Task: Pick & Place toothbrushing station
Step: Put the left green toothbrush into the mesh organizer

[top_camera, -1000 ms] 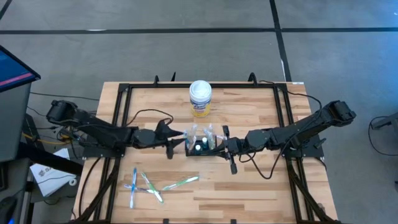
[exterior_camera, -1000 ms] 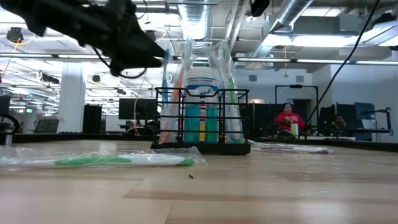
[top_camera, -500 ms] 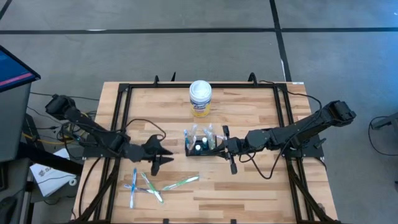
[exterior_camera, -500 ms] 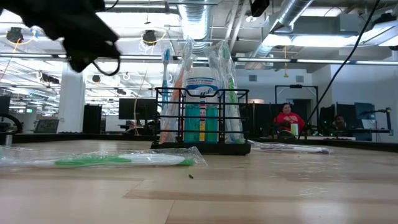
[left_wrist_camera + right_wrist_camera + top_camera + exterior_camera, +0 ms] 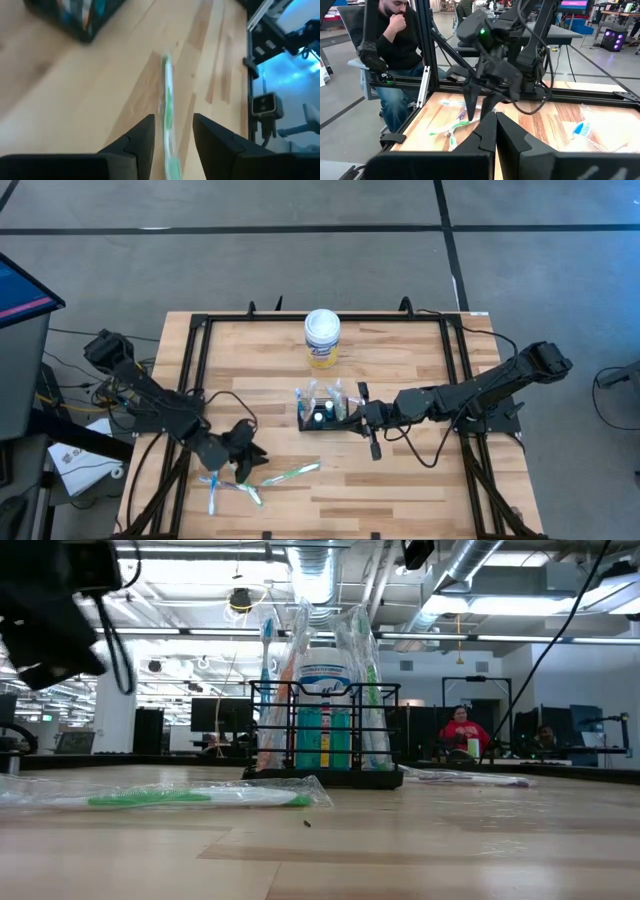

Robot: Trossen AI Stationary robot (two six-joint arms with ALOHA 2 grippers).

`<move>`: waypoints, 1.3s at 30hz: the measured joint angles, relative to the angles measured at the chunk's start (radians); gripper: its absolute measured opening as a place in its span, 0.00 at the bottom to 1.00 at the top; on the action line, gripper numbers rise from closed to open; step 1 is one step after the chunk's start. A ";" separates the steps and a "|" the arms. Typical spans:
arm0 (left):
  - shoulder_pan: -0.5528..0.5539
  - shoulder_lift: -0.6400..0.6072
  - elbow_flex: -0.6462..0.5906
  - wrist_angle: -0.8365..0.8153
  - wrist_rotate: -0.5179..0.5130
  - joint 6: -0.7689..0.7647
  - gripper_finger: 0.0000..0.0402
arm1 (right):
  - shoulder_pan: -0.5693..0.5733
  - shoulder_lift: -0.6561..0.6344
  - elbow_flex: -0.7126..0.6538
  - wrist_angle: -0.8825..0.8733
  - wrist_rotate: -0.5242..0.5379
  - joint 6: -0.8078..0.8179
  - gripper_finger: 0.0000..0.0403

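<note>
The black wire-mesh caddy [image 5: 322,414] stands on its base at the table's middle, with wrapped toothbrushes and tubes upright in it [image 5: 325,730]. My left gripper [image 5: 250,458] is open above the table, near the loose wrapped toothbrushes at the near left. In the left wrist view its fingers [image 5: 172,117] stand either side of a green wrapped toothbrush [image 5: 167,100] lying flat on the table below, without touching it. My right gripper [image 5: 352,418] is shut well above the caddy's right end; it also shows in the right wrist view [image 5: 494,116]. My right gripper comes level from the table's right, with its shut fingers high above the caddy's right end. They only overlap in the high view. It does not touch the caddy.
A white-lidded, yellow-labelled canister [image 5: 322,338] stands behind the caddy. Several wrapped toothbrushes [image 5: 232,480] lie at the near left, the green one [image 5: 292,473] nearest the middle. A black frame [image 5: 190,380] rims the table. A seated person [image 5: 395,50] is beyond the table's left edge.
My left gripper has drawn back from the caddy's left side. It has gone toward the table's near and left edges and tipped down over the loose toothbrushes. The caddy and my right gripper have stayed still.
</note>
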 joint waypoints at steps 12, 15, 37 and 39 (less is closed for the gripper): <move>-0.154 0.045 0.001 -0.001 0.061 -0.311 0.19 | 0.000 0.000 0.000 0.000 0.000 0.000 0.00; -0.168 0.044 0.001 -0.015 0.076 -0.366 0.19 | 0.000 0.000 0.000 0.000 0.000 0.000 0.00; -0.108 -0.143 0.002 -0.446 0.291 -0.568 0.19 | -0.002 0.000 0.000 0.000 0.000 0.000 0.00; -0.106 -0.185 0.002 -0.495 0.333 -0.562 0.19 | -0.002 0.000 0.000 0.000 0.000 0.000 0.00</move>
